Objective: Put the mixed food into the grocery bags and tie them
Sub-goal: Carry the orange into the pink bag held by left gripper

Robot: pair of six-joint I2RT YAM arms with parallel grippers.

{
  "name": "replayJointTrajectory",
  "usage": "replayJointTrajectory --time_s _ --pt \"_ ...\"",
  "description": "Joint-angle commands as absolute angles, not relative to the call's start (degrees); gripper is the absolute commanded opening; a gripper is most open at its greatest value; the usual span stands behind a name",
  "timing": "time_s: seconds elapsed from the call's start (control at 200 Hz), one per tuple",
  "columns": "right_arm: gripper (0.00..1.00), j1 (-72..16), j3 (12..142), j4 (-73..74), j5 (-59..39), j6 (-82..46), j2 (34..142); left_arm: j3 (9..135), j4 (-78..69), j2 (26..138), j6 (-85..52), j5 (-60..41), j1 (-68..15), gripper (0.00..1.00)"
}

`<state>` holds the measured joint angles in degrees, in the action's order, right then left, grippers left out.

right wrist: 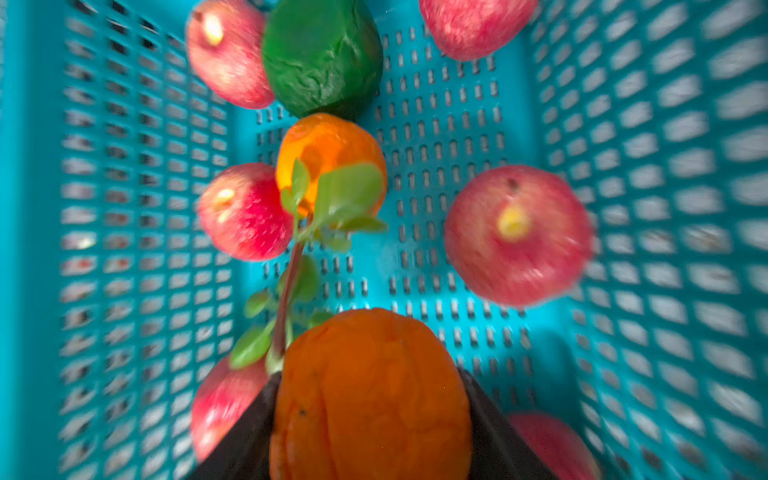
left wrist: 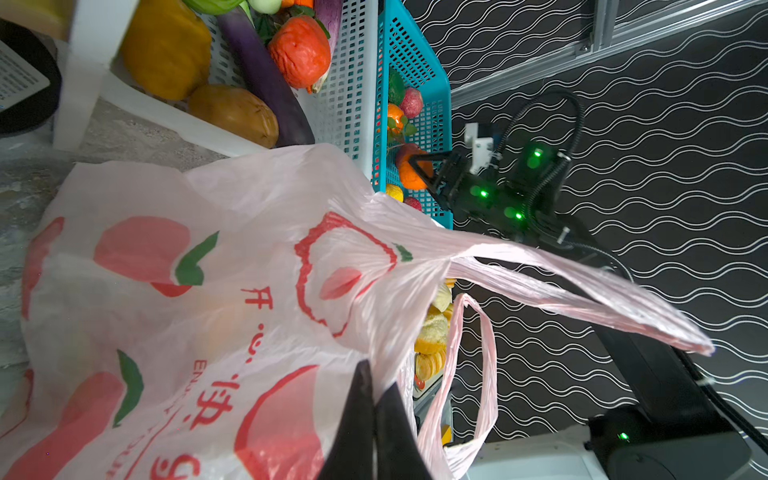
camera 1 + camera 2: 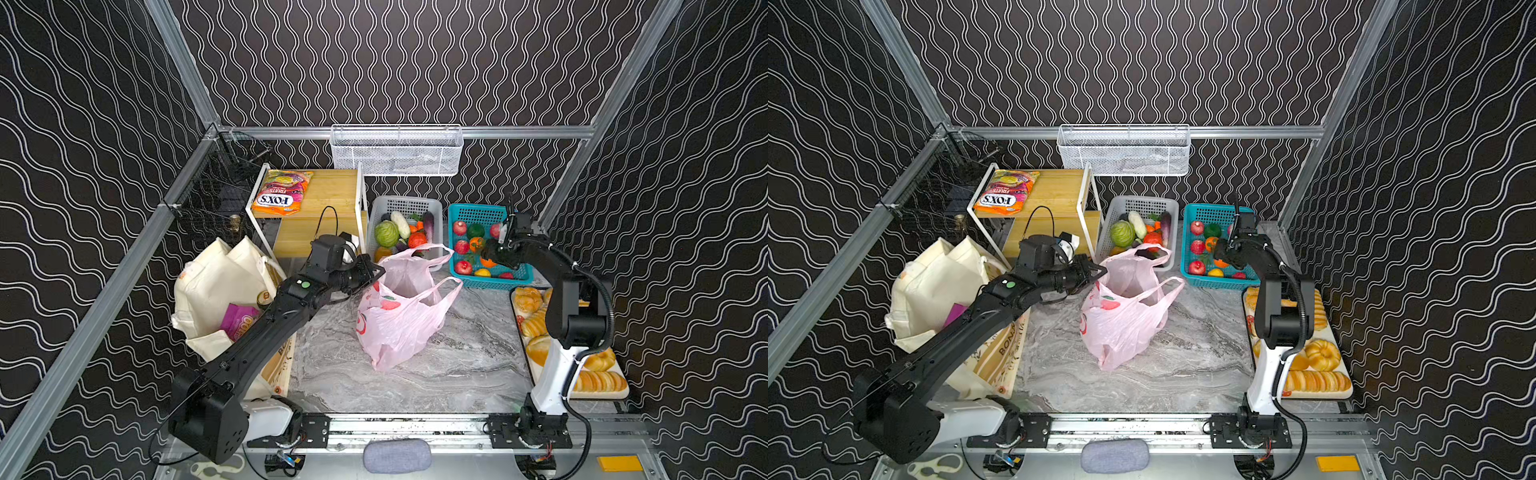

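The marble tabletop (image 3: pixel 457 365) carries both bags. The cream canvas tote (image 3: pixel 216 278) slumps at its left edge; the left arm lies across it and hides most of the printed side, where only the letters "BO" can be read. A purple snack packet (image 3: pixel 241 318) pokes out of its mouth, its orange lettering too small to read.

The pink plastic bag (image 3: pixel 399 328) stands open mid-table. It bears red fruit prints, the characters 开心 and 快, and Latin letters beginning "EN". The left gripper (image 2: pixel 376 374) is at its left rim with its fingers pressed together on the thin film.

Behind the bag sit a grey basket (image 3: pixel 405 205) of vegetables and a teal basket (image 3: pixel 469 214) of toy fruit. To their left is a wooden shelf (image 3: pixel 332 191), and a bread tray (image 3: pixel 602 397) lies at the right edge. On the shelf lies an orange packet (image 3: pixel 282 192) marked "FOX'S" and "FRUITS" – upside down from this side.

The right gripper (image 1: pixel 369 376) is down in the teal basket, clamped on an orange toy fruit (image 1: pixel 370 415) – sharp while the basket around it blurs. Red apples (image 1: pixel 517 235), a green fruit (image 1: pixel 322 58) and a leafy orange (image 1: pixel 330 153) lie beyond.
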<state>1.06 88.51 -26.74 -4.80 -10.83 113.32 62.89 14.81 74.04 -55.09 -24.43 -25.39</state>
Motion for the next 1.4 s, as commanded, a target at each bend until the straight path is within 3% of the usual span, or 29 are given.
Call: replayJointTrajectory --time_s 0.0,0.15,0.335,0.546,0.671,1.056,1.397 --pt "0.61 2.3 87.2 -30.7 -5.7 -10.9 110.4 63.4 14.5 74.4 -53.8 -24.6 -25.2 0.0" --pt "0.62 3.2 82.2 -28.2 -8.2 -10.7 102.7 63.4 14.0 74.8 -54.0 -24.9 -25.2 0.0" --pt "0.64 3.2 79.5 -29.9 -19.5 -12.2 94.6 63.5 14.3 74.7 -53.8 -24.8 -25.2 0.0" --pt "0.62 1.7 63.6 -15.6 -35.2 -22.2 80.4 63.2 14.1 73.9 -53.6 -23.7 -25.2 0.0" --pt "0.61 -2.7 57.8 -12.5 -38.8 -23.7 76.1 63.5 14.6 73.8 -53.2 -23.7 -25.2 0.0" --pt "0.6 -18.6 56.8 -14.4 -46.8 -18.2 75.0 62.5 13.1 73.6 -53.8 -24.3 -25.2 0.0" --pt "0.6 -26.8 60.6 -16.6 -38.4 -15.6 73.1 61.2 12.9 72.6 -54.6 -23.8 -25.2 0.0"
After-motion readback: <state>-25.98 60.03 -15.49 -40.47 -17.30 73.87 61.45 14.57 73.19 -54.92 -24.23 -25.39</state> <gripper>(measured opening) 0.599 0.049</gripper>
